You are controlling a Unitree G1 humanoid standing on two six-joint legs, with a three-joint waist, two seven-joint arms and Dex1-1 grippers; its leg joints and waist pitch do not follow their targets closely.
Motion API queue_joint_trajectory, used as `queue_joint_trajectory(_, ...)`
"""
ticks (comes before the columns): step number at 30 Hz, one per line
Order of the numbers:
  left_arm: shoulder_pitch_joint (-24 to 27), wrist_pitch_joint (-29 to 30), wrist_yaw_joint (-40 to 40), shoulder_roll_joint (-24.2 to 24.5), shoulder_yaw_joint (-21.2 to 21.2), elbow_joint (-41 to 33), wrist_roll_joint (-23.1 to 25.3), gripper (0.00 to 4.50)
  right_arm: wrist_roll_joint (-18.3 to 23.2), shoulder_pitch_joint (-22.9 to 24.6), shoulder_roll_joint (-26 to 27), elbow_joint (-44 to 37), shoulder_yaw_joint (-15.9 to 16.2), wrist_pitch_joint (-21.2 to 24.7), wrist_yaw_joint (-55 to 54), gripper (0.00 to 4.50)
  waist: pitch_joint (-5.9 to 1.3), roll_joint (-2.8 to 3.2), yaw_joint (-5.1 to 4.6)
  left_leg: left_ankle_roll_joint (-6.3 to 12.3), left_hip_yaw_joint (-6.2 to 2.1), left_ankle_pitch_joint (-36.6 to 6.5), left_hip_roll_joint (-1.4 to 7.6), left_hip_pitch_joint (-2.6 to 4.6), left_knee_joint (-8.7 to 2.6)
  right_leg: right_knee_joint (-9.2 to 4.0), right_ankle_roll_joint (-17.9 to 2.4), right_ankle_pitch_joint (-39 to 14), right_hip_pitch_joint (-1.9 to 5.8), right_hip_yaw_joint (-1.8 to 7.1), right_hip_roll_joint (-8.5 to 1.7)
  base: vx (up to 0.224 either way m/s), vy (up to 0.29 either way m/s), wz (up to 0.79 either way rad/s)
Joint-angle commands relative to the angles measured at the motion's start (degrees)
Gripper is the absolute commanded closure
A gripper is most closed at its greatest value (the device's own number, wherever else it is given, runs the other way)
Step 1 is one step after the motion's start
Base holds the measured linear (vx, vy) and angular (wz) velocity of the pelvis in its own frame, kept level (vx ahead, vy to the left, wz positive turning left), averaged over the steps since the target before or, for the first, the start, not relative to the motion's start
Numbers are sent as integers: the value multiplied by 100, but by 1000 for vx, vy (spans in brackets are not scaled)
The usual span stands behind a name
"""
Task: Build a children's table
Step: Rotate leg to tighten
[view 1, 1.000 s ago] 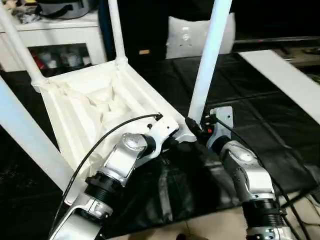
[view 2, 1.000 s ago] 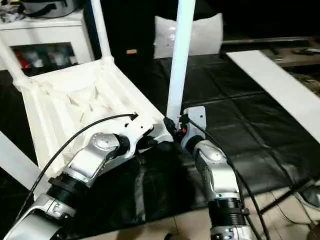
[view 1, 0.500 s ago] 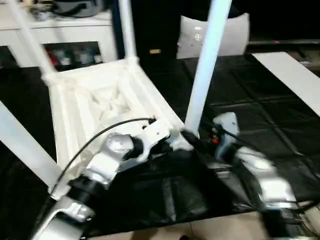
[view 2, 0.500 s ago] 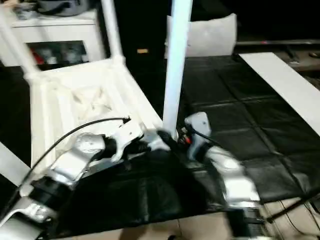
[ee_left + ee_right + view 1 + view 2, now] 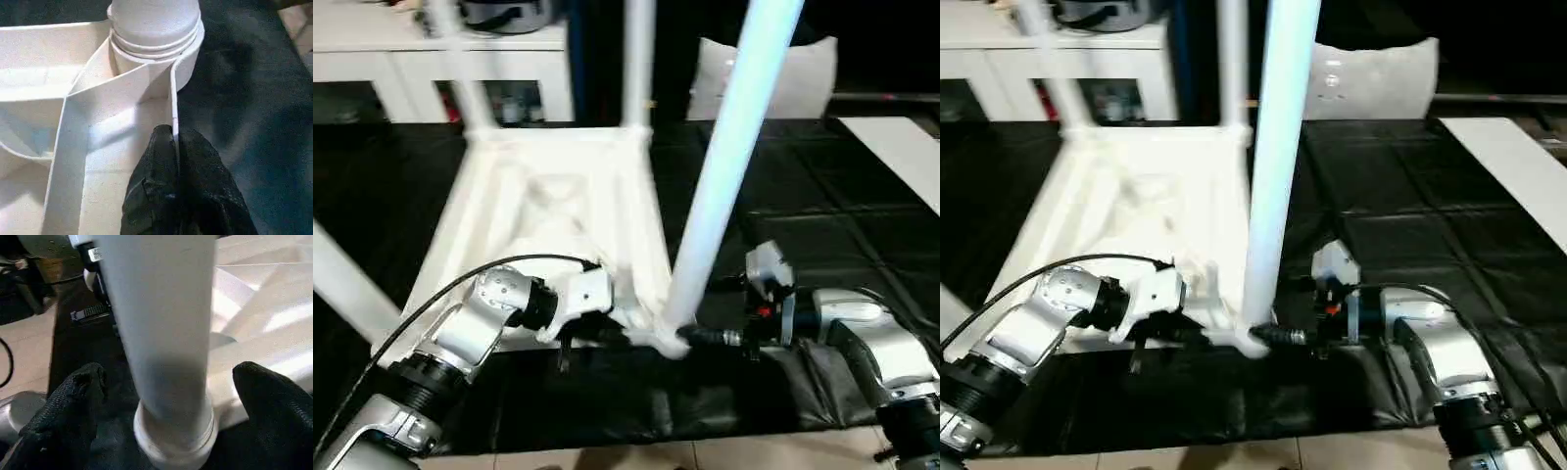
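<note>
Here, leg (image 5: pixel 729 176) in corner socket (image 5: pixel 161 46).

Table legs (image 5: pixel 734 166) cropped, perhaps blurred.

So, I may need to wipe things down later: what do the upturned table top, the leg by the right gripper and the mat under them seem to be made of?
Table top: apparently moulded white plastic, with thin ribs and a soft sheen. Leg: seemingly the same plastic, a smooth seamless tube with ringed base. Mat: black and glossy with a quilted grid, probably vinyl or faux leather.
</note>
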Motion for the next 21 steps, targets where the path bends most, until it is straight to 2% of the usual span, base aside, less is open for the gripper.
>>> queue_joint_trajectory(1, -120, -296, -366, 31, -180, -282, -27, 450, 37, -109, -100, 86, 123, -19, 264, 32, -420, -29, -31, 414, -42, -913, 239, 46, -417, -328, -814, -2032, 336, 369, -377, 0, 0, 0)
queue_joint_trajectory(3, -118, -330, -407, 58, -192, -282, -22, 450, 28, -127, -107, 108, 159, -31, 297, 40, -415, -56, 1, 379, -36, -941, 235, 52, -421, -336, -777, -2130, 332, 376, -387, 0, 0, 0)
queue_joint_trajectory(5, -113, -368, -489, 95, -209, -301, -32, 450, -18, -178, -87, 196, 226, -114, 366, 45, -416, -54, 7, 359, -34, -971, 234, 56, -420, -347, -756, -2197, 331, 376, -396, 0, 0, 0)
queue_joint_trajectory(6, -117, -384, -555, 122, -225, -320, -62, 450, 6, -220, -80, 240, 275, -92, 463, 75, -413, -59, 3, 337, -39, -984, 230, 51, -424, -351, -729, -2263, 338, 368, -393, 0, 0, 0)
queue_joint_trajectory(18, -177, -528, -564, 192, -216, -200, -31, 450, 60, -239, -174, 272, 441, -40, 886, 165, -422, -59, 14, 339, -38, -933, 224, 40, -414, -356, -665, -2304, 341, 360, -382, 0, 0, 0)
queue_joint_trajectory(21, -174, -533, -553, 195, -220, -191, -34, 450, 38, -249, -136, 307, 449, -107, 884, 206, -424, -56, 15, 331, -40, -941, 230, 44, -415, -353, -679, -2285, 339, 358, -379, 0, 0, 0)
